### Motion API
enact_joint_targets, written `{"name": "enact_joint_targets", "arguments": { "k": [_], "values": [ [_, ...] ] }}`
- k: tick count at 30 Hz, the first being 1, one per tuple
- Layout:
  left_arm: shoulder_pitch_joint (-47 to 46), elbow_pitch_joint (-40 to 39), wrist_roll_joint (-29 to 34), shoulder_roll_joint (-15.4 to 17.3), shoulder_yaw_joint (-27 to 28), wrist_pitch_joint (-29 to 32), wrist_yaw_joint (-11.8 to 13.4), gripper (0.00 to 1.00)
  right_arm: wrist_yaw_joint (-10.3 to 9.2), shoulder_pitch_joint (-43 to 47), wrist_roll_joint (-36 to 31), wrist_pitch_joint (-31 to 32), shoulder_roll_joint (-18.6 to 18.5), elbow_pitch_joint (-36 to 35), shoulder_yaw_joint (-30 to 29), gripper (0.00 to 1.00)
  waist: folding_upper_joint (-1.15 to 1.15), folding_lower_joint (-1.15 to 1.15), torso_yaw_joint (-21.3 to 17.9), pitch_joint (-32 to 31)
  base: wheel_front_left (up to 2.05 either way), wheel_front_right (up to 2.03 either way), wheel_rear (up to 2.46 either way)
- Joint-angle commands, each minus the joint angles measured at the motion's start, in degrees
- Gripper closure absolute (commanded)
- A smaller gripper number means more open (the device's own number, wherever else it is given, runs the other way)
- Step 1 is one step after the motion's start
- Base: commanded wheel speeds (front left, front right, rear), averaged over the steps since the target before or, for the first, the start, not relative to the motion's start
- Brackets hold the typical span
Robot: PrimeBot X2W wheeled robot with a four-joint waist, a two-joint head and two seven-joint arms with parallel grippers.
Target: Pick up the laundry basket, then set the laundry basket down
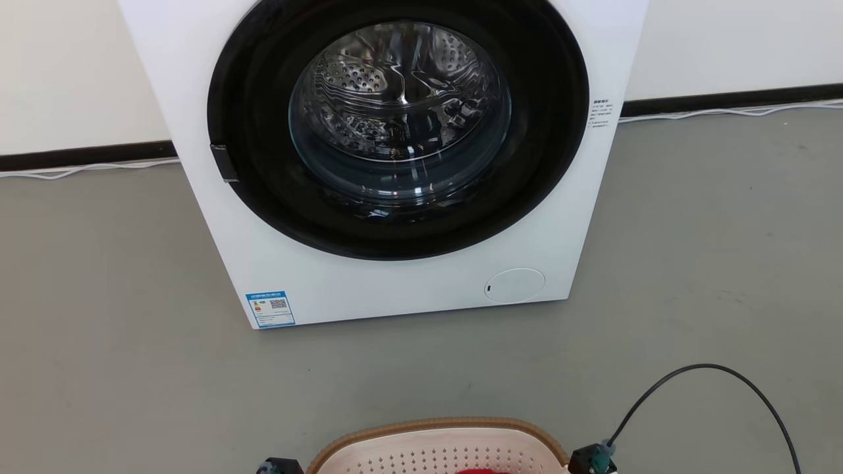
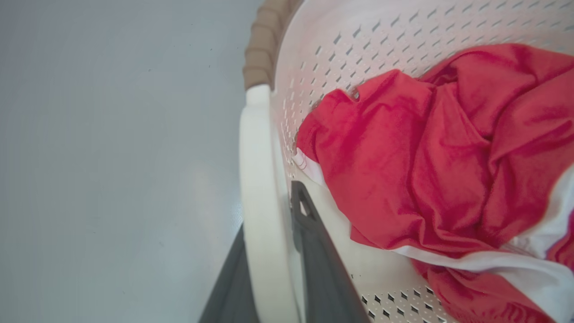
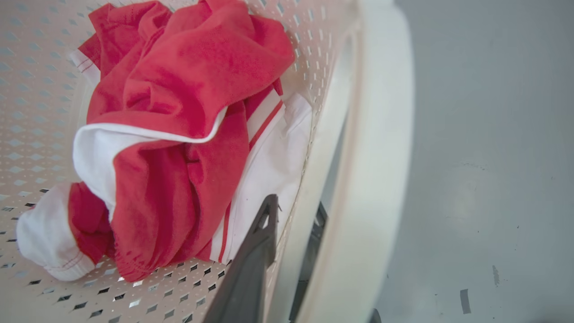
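Fingers (image 2: 314, 251) grip the laundry basket (image 1: 435, 454) at both sides.

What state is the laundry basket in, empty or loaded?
Loaded: a crumpled red and white garment lies inside the laundry basket, resting on its perforated floor and against the wall.

the laundry basket (image 1: 435, 454) runs off the head view's bottom edge, the washing machine (image 1: 395, 289) loses its top, and print on its blue sticker (image 1: 270, 308) is unreadably small.
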Motion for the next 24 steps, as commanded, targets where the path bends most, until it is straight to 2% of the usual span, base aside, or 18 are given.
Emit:
{"name": "enact_joint_targets", "arguments": {
  "k": [1, 24],
  "values": [
    [-1.52, -1.68, -0.35, -1.67, 0.25, -0.27, -0.72, 1.00, 1.51, -1.57, 0.57, -1.35, 3.31, -2.51, 0.82, 1.00, 0.00, 0.00, -0.05, 0.00, 0.00, 0.00, 0.00],
    [-2.02, -1.38, -3.20, -1.67, -2.00, -0.44, -0.42, 1.00, 1.51, -2.50, 2.41, -2.33, 3.31, -1.77, 2.57, 1.00, 0.00, 0.00, -0.10, 0.45, 0.00, 0.00, 0.00]
  ]
}}
